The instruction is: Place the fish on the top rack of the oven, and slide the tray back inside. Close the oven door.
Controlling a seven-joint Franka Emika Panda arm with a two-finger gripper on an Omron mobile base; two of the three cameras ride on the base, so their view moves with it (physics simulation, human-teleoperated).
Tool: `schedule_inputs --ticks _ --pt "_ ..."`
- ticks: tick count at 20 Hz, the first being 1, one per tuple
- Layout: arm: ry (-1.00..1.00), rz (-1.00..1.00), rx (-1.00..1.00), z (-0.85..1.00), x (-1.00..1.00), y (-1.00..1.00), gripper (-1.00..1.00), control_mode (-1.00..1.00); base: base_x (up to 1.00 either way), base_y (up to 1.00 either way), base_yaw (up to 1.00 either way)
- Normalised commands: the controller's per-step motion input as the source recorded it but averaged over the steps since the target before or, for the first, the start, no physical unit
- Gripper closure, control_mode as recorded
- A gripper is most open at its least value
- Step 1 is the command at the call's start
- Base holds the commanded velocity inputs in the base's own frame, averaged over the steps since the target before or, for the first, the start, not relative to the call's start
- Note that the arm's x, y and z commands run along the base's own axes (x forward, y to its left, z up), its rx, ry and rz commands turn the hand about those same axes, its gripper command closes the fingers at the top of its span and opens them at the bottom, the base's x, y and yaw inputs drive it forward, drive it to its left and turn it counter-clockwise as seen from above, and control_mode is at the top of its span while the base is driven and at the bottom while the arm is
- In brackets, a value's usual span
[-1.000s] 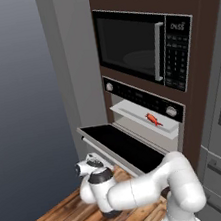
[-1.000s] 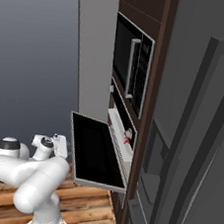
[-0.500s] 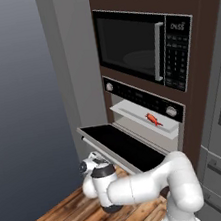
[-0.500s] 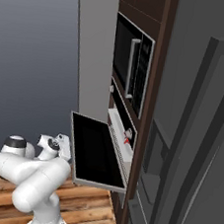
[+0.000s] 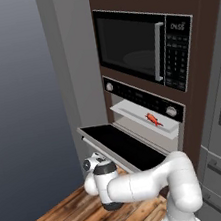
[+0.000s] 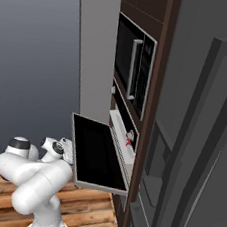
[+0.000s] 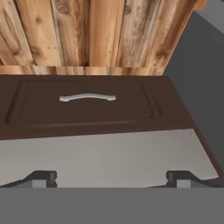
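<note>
Oven (image 5: 147, 106): your fish (image 5: 153, 119) lies on the tray (image 5: 133, 113), door (image 5: 119, 146) down at 6 o'clock. Your claw (image 7: 111, 178) gapes wide, empty; the arm has crept nearer the door.

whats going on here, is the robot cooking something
A white robot arm is loading a built-in oven. The fish already lies on the pale tray, which sticks out of the oven cavity, not yet slid in. The oven door hangs open and tilted. The hand is open and empty, down low beside the door, looking at a brown drawer front.
</note>
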Motion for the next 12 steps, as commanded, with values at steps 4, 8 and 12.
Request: schedule_inputs --ticks 4,8,12 --pt "-0.16 -0.08 -0.18 -0.98 -0.29 -1.0 -1.0 -1.0 0.0 0.0 0.0" --pt "-0.23 -0.13 -0.08 -0.54 -0.01 -1.0 -1.0 -1.0 0.0 0.0 0.0" --pt "-0.16 -0.19 -0.09 -0.14 -0.04 -1.0 -1.0 -1.0 0.0 0.0 0.0"
